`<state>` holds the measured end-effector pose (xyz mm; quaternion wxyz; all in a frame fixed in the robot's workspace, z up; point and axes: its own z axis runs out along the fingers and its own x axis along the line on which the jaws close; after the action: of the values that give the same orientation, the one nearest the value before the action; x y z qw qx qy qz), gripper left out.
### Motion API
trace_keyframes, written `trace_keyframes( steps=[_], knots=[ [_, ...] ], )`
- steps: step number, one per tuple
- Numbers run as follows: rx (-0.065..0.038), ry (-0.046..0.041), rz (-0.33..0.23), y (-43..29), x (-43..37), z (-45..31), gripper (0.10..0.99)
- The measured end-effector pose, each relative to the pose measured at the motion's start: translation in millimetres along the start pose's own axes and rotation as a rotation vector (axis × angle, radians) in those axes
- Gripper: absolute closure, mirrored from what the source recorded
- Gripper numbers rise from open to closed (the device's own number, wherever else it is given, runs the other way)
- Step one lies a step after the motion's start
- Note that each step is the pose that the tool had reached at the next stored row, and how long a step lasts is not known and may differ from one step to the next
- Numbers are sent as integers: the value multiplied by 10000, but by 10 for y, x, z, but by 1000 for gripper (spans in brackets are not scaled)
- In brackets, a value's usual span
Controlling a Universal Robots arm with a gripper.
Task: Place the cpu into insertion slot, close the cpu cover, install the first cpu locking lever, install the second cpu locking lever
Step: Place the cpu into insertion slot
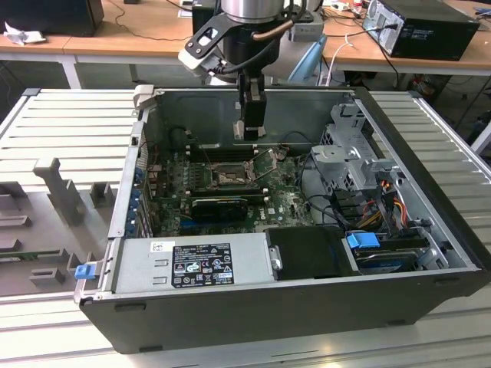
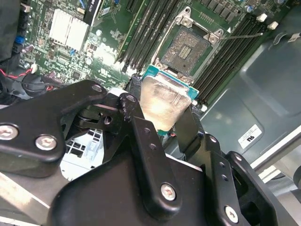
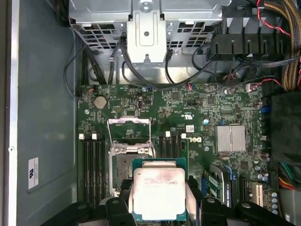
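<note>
My gripper (image 3: 158, 200) is shut on the cpu (image 3: 158, 186), a pale silver square chip on a green base, pinched at its two sides by the black fingers (image 2: 130, 107). In both wrist views the cpu (image 2: 164, 101) hangs above the green board, just beside the insertion slot (image 3: 126, 165), partly overlapping its edge. The insertion slot (image 2: 189, 47) lies bare, with a dark centre and a metal rim. The cpu cover (image 3: 129, 121) stands swung open past the slot. A thin lever (image 2: 244, 35) sticks out sideways. In the exterior view the gripper (image 1: 250, 132) hovers inside the case over the slot (image 1: 230, 178).
Long black memory slots (image 3: 91, 165) flank the socket. A silver heatsink (image 3: 230, 139) and a black card (image 1: 219, 205) sit nearby. The power supply (image 1: 196, 261), drive cage (image 1: 353, 153) and cable bundles (image 3: 277, 42) crowd the case walls.
</note>
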<state>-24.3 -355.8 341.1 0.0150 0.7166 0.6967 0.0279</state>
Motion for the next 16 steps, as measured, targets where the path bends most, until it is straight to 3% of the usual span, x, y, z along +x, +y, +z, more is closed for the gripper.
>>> trace_keyframes(
  steps=[13, 16],
  knots=[
    [71, -16, 123, -7, 0, 108, 553],
    [67, -28, 356, -7, 0, 120, 553]
  ],
)
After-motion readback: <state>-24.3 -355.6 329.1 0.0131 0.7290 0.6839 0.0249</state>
